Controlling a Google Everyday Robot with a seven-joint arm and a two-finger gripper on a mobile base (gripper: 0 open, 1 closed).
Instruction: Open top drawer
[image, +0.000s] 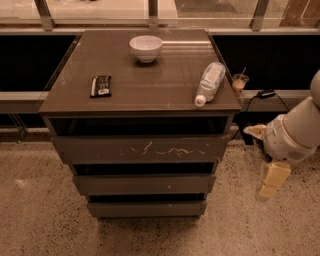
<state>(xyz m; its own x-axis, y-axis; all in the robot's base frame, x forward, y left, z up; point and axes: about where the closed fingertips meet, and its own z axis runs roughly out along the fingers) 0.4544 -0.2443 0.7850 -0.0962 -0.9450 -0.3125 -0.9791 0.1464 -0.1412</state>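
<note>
Camera view looks down on a grey-brown cabinet (60, 100) w/ three stacked drawers. Top drawer (100, 150) sits directly under the tabletop, w/ a dark gap btwn them; it's the widest front, marked by pale whitish scratches across its mid-right part, and looks pushed in. Below it are the middle drawer (142, 184) and the bottom drawer (147, 208), each narrower than the one above. On the tabletop: a white bowl (146, 48) upright near the back edge at centre; a dark snack bar (101, 85) lying flat toward the left side; a clear plastic bottle (210, 82) on its side near the right edge, white cap pointing at the front edge. All three are well apart from each other. Off the cabinet, on the ledge behind-right, is a small cup (240, 81) w/ a stick in it. Robot arm (297, 132) comes in from the right frame edge; gripper (268, 186) hangs pointing down over the speckled floor (30, 220), right of the cabinet, roughly level w/ the tabletop, apart from the cabinet and touching nothing. The gripper is spread wide open.
</note>
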